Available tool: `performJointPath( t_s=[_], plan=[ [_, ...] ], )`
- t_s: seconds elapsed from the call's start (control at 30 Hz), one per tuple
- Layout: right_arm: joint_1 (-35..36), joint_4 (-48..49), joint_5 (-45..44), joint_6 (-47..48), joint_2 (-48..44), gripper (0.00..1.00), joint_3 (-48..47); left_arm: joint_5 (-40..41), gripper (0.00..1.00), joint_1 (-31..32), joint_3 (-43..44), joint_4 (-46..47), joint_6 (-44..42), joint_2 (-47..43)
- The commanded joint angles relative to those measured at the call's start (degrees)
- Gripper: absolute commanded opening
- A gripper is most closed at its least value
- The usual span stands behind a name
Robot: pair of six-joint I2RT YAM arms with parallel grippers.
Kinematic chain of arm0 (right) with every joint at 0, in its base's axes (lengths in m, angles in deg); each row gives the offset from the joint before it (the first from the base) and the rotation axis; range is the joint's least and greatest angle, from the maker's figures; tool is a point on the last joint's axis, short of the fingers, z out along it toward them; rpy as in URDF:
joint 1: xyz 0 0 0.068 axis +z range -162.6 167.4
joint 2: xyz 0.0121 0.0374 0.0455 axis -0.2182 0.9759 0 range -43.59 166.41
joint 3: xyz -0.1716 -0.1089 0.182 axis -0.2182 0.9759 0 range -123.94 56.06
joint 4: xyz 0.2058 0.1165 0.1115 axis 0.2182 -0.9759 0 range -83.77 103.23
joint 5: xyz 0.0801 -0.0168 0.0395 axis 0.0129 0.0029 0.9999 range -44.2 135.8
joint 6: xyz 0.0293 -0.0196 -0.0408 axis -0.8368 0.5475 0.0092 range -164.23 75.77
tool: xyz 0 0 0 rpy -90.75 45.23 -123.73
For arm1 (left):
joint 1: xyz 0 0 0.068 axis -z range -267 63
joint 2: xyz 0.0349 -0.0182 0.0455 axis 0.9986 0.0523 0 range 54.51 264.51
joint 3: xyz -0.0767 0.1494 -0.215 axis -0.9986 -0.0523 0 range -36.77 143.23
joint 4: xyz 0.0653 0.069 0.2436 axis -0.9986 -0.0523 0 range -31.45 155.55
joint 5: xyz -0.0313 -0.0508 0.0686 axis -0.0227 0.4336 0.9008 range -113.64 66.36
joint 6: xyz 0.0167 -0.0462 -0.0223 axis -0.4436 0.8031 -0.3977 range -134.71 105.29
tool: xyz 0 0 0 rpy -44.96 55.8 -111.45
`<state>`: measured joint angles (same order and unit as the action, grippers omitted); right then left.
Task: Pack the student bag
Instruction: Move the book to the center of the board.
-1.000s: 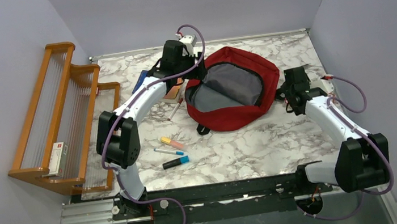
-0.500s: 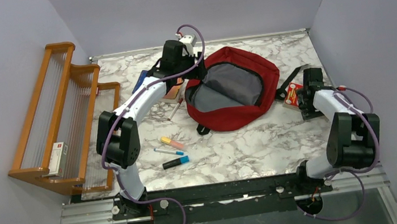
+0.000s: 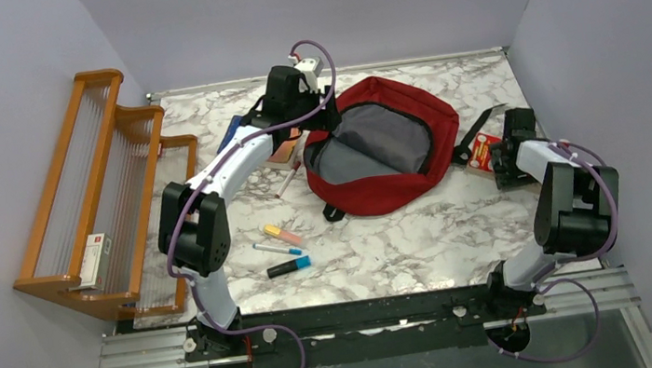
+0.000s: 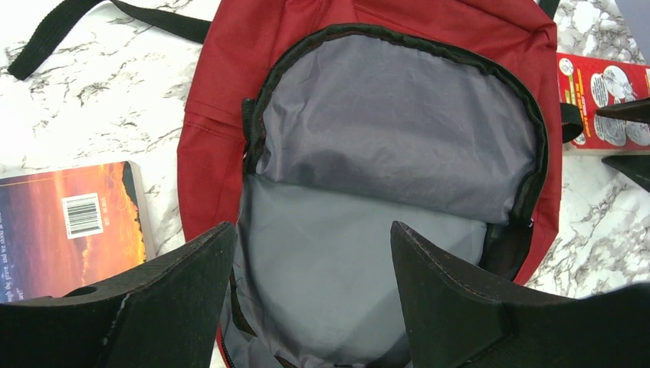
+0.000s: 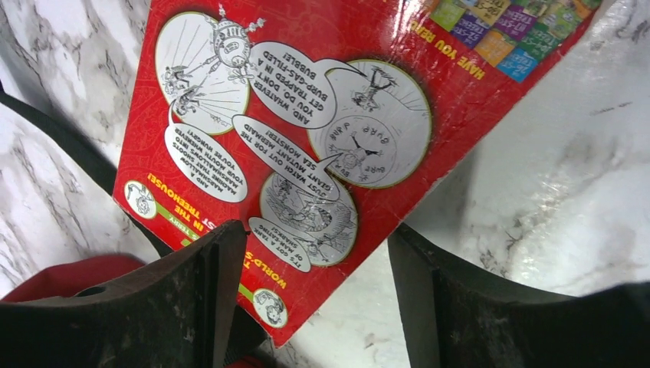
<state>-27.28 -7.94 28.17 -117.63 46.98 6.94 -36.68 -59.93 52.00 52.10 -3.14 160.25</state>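
Note:
The student bag [image 3: 383, 144], a red backpack, lies open at the table's centre with its grey lining [image 4: 383, 153] showing. My left gripper [image 3: 324, 120] hovers at the bag's left rim. In the left wrist view it [image 4: 313, 257] is open and empty, with the lining between its fingers. A red comic-style book [image 3: 484, 151] lies flat on the marble right of the bag. My right gripper [image 3: 501, 157] is at the book. In the right wrist view it [image 5: 314, 257] is open, and its fingers stand either side of the near corner of the book [image 5: 306, 115].
A sunset-cover book [image 4: 69, 230] and a blue book [image 3: 230, 132] lie left of the bag. Markers [image 3: 284, 236] [image 3: 287, 267] and pens [image 3: 276, 248] lie in front. A wooden rack [image 3: 98, 193] holding a small box [image 3: 95, 259] stands at far left. A black strap [image 3: 479, 123] lies by the red book.
My right arm came down to the red book, and its gripper now sits at the book's right side. The left arm and bag have not moved.

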Motion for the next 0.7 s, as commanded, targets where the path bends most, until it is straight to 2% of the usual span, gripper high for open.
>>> performJointPath(
  t_s=[0.0, 0.37, 0.5, 0.67],
  plan=[
    [-0.7, 3.1, -1.0, 0.5, 2.7, 0.69, -0.6, -2.1, 0.75, -0.2, 0.9, 0.3, 0.5, 0.7],
    [-0.9, 4.5, -1.7, 3.0, 3.4, 0.30, 2.2, -2.4, 0.75, -0.3, 1.0, 0.2, 0.6, 0.9],
    [-0.9, 4.4, -2.0, 4.1, 1.2, 0.11, 3.5, -2.4, 0.75, -0.3, 1.0, 0.2, 0.5, 1.0],
    [-0.9, 1.7, -1.6, 5.4, -1.7, 0.01, 4.7, -3.2, 0.75, -0.3, 1.3, 0.1, 0.0, 1.1]
  ],
)
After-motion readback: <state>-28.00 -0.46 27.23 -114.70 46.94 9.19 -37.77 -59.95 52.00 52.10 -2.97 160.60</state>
